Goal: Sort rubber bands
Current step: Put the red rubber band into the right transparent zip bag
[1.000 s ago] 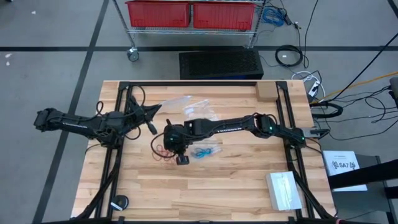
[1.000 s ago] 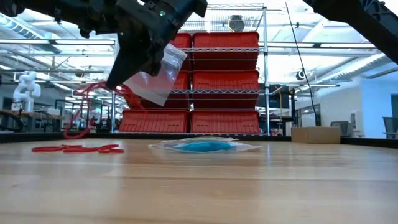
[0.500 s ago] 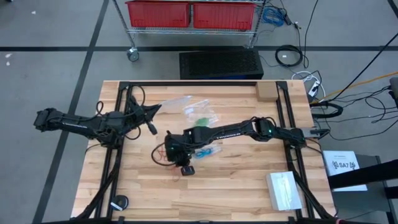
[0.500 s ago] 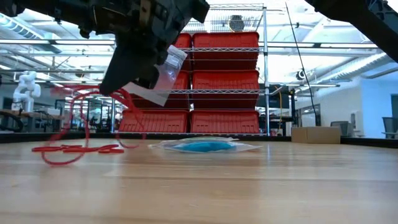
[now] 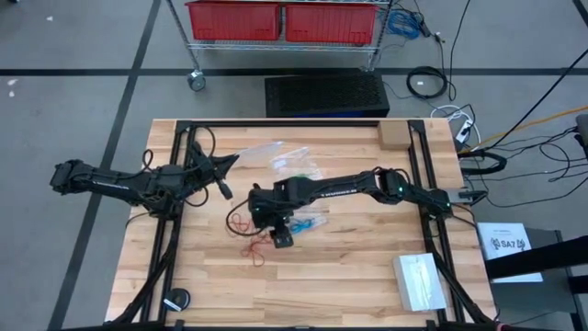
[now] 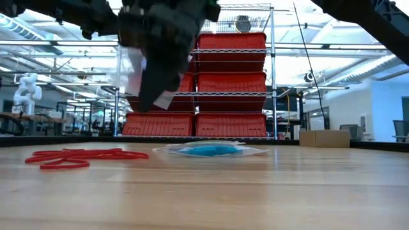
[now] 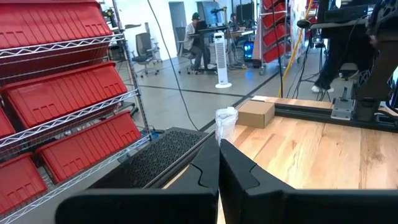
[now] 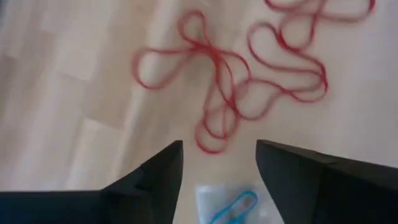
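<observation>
The red rubber bands lie loose and flat on the wooden table, seen also in the high view and the low view. My right gripper hangs open just above them, pointing steeply down, touching nothing. The blue rubber bands lie inside a clear bag right of it. The green rubber bands sit farther back in another bag. My left gripper stays level at the left, shut on a clear plastic bag. My left gripper pinches the clear plastic bag between its two shut fingers; a bit of the bag stands out past the fingertips. The fingers come level from the table's left. The bag hangs clear of the table; the exact part held is hidden by the fingers.
More clear bags lie at the far middle of the table. A cardboard box sits at the far right corner, a white pack at the near right, a black round thing at the near left. Bare wood lies in front.
My right gripper has opened, tipped further down and sunk a little. The red rubber bands, which hung from it a second ago, have dropped and now lie spread flat on the table, a little nearer the front edge.
</observation>
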{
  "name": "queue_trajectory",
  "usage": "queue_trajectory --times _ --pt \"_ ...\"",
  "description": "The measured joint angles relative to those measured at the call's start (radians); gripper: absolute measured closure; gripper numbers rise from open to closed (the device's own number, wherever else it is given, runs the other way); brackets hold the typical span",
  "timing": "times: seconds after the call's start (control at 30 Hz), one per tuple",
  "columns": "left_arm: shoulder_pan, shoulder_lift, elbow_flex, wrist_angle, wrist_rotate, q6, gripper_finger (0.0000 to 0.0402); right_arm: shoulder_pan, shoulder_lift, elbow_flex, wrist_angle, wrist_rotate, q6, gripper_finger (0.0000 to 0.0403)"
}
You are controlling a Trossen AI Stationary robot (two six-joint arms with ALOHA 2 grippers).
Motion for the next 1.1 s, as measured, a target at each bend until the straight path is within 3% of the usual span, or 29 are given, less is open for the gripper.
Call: queue_trajectory --times 0.23,0.6,0.73,0.97,1.1 --pt "0.0 0.0 0.0 -0.003 0.0 0.0 0.0401 0.022 0.007 -0.149 0.13 0.016 0.047 0.0214" --pt "0.0 0.0 0.0 -0.003 -0.004 -0.011 0.0401 0.078 -0.001 -0.253 0.286 0.185 0.147 0.0221" --pt "0.0 0.001 0.0 -0.037 -0.005 -0.069 0.0401 0.085 -0.002 -0.262 0.286 0.202 0.19 0.0263" --pt "-0.003 0.008 0.0 -0.072 -0.005 -0.13 0.0401 0.103 0.0 -0.255 0.255 0.235 0.21 0.0372" --pt "-0.004 0.01 0.0 -0.072 -0.005 -0.131 0.0401 0.107 0.006 -0.204 0.177 0.259 0.2 0.0398"
